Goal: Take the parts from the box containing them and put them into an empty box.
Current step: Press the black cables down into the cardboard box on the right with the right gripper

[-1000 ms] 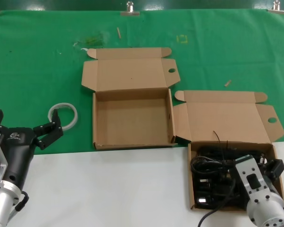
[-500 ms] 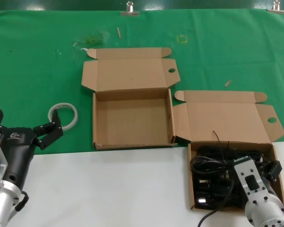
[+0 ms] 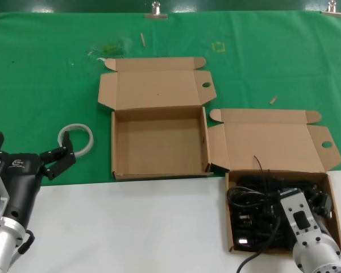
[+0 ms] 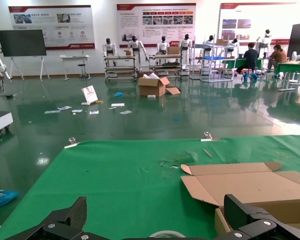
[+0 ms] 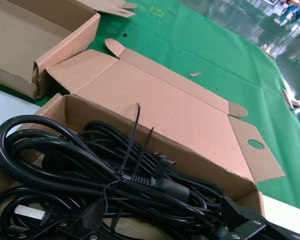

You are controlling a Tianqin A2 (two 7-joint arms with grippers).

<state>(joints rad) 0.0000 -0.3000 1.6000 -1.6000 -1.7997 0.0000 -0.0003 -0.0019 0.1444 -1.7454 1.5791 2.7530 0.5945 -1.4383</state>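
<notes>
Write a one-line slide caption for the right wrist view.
Bundled black power cords fill the open cardboard box, with the empty box beyond on the green cloth.

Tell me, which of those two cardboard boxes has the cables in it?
The box nearer the robot's right gripper, straddling the white strip: black cords fill it. The other box, on green cloth, is bare inside.

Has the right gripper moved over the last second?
Barely. In the head view the right gripper has stayed in nearly the same place, among the power cords.
</notes>
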